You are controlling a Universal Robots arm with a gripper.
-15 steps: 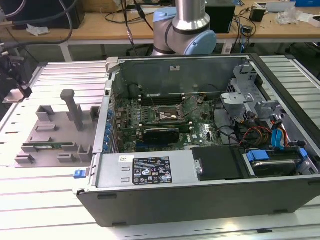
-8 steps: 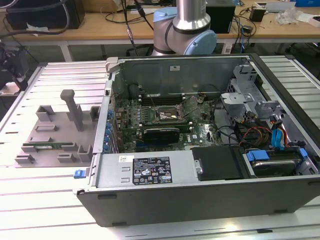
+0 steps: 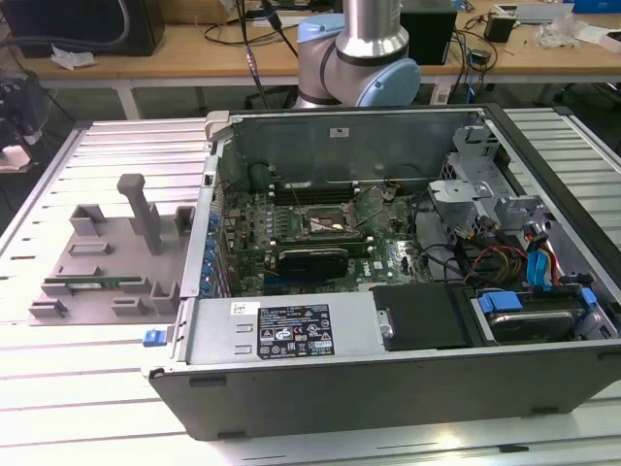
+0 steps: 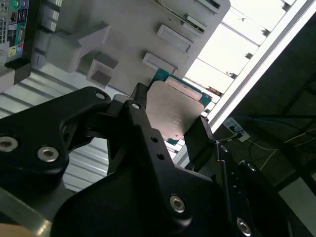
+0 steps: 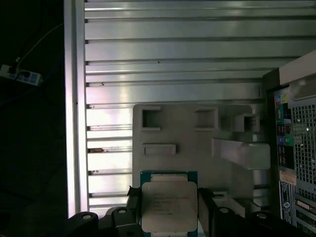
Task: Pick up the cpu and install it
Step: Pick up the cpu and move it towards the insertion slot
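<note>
A wide metal table of long, ribbed aluminium slats, pale and reflective, fills the exterior view. On it lies a large grey steel computer case, boxy and open on top. Inside is a green circuit board crowded with parts, with a dark square socket framed in metal near its middle. Red and blue cables coil at the end toward the exterior view's right.

Behind the case stands the robot arm, a smooth silver tube with rounded pale-blue joints.

On the table toward the exterior view's left, just beside the case, is a flat matte grey plastic tray. It has raised rectangular blocks and one upright post. A thin green memory stick rests in one of its slots.

In both wrist views the gripper is black and angular, with visible screw heads. Its two fingers are closed narrowly on opposite edges of the cpu, holding it clear of the surfaces behind. The cpu is a small flat square with a brushed silver-grey metal top and a thin green border. In the first wrist view the tray and table slats lie behind it, and the perforated back of the case shows at one edge.
</note>
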